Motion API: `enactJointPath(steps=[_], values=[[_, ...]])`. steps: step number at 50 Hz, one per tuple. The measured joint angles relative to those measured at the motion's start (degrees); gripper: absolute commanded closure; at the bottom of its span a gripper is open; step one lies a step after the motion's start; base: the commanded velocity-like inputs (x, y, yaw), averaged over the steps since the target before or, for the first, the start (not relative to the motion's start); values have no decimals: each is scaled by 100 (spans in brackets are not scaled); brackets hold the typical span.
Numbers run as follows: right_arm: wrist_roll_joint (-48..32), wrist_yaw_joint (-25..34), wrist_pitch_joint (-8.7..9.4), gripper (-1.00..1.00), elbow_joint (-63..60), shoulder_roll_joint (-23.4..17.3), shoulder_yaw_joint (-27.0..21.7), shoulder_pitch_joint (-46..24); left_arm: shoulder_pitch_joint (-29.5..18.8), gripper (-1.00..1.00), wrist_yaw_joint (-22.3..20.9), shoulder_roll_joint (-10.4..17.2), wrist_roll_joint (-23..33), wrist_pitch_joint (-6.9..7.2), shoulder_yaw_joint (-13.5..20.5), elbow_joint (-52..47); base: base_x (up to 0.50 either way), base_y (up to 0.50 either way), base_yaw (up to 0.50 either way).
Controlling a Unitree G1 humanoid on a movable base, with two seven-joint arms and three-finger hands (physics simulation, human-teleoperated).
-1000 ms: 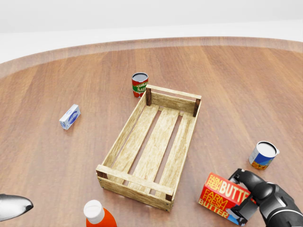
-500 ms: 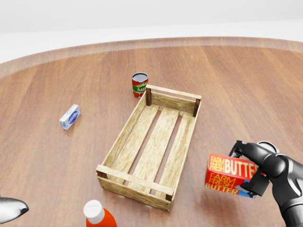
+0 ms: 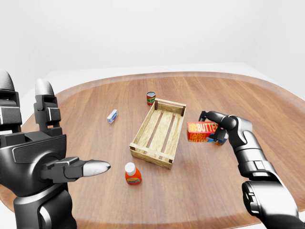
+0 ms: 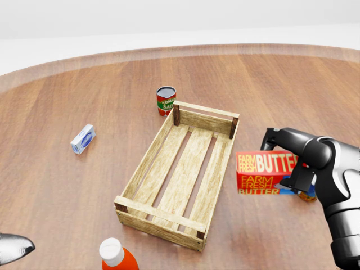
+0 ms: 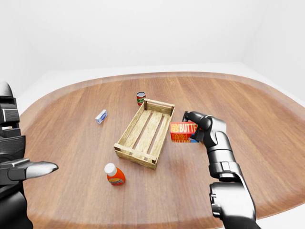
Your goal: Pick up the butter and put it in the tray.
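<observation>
My right hand [image 4: 287, 169] is shut on the red butter box [image 4: 264, 172] and holds it in the air just right of the wooden slatted tray [image 4: 143, 169], near the tray's right wall. The box's label faces the camera. The tray lies in the middle of the round wooden table with nothing inside. My left hand [image 3: 52, 157] is open and raised at the left of the left-eye view, far from the tray; only one fingertip [image 4: 14, 247] shows in the head view's bottom left corner.
A red tomato sauce can [image 4: 166, 100] stands just above the tray's top left corner. A small blue-and-white box [image 4: 82, 139] lies to the left. A bottle with a white cap [image 4: 116, 256] stands below the tray. A can is mostly hidden behind the butter and my right hand.
My right hand has lifted the butter from the lower right up and leftward, toward the tray's right wall. It now hides the can at the right. The left hand has barely moved.
</observation>
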Motion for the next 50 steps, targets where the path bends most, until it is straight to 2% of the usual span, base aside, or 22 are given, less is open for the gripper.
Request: enactJointPath(steps=[13,29,50], values=[[441,-371,0,100,887,192,104,-843,-23,-100,27,15,-48,0,35,-6,0,0,0],[1056,-1197,0,100,2458,731,452,-1917,-42,-100,53,34,-109,0,81,-34,0,0,0],[1383,-1889,0,100,3695,1522,702,-2545,6,-100,16,7,-49,0,34,-41,0,0,0]])
